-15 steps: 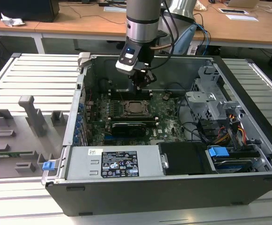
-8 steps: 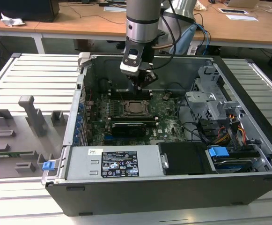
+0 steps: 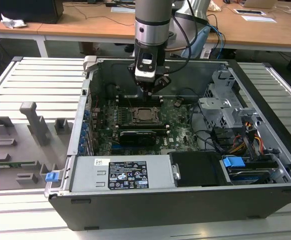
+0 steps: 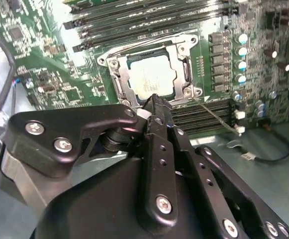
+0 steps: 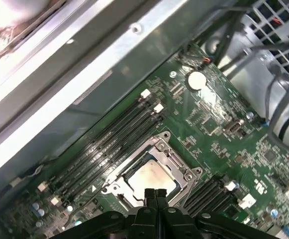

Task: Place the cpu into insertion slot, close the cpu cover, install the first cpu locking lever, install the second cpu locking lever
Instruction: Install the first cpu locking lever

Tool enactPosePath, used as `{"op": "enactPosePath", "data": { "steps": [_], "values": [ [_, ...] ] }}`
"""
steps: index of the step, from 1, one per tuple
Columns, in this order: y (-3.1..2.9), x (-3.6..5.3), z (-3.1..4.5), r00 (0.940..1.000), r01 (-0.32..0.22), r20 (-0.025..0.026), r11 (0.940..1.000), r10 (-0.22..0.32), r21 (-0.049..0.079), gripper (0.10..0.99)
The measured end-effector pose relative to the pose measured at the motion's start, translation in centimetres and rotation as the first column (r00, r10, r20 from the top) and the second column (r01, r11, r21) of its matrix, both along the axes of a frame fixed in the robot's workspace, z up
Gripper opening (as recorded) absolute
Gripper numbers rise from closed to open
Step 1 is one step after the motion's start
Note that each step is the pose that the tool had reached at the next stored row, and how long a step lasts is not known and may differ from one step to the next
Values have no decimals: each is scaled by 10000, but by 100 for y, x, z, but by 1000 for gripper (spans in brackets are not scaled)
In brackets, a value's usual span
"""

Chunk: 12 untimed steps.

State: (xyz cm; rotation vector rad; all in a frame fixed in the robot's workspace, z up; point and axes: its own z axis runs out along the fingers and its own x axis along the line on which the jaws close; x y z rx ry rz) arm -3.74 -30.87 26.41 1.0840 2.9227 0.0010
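The cpu, a flat square chip with a silver-grey top, lies in the insertion slot on the green motherboard inside the open case. The cpu cover, a silver metal frame, lies flat around the chip. A thin metal lever runs out from one socket corner across the board. My gripper hangs just above the socket's edge, fingers pressed together with nothing between them.
Long black memory slots flank the socket. A black card lies in front of it, then the power supply. A drive cage and cables fill the exterior view's right. Case walls rise all round. Grey fixtures stand outside.
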Motion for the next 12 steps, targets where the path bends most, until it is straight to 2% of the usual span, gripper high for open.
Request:
{"op": "enactPosePath", "data": {
  "steps": [3, 5, 8, 10, 12],
  "values": [
    [0, 0, 0, 9982, -605, 0, 9982, 605, -1, 106],
    [0, 0, 0, 9947, -1027, 0, 9947, 1027, 0, 106],
    [0, 0, 0, 9849, -1729, 0, 9849, 1729, 0, 106],
    [0, 1, -1, 9721, -2345, 0, 9721, 2345, 0, 106],
    [0, 1, 0, 9639, -2662, 0, 9639, 2662, 0, 106]
  ]
}}
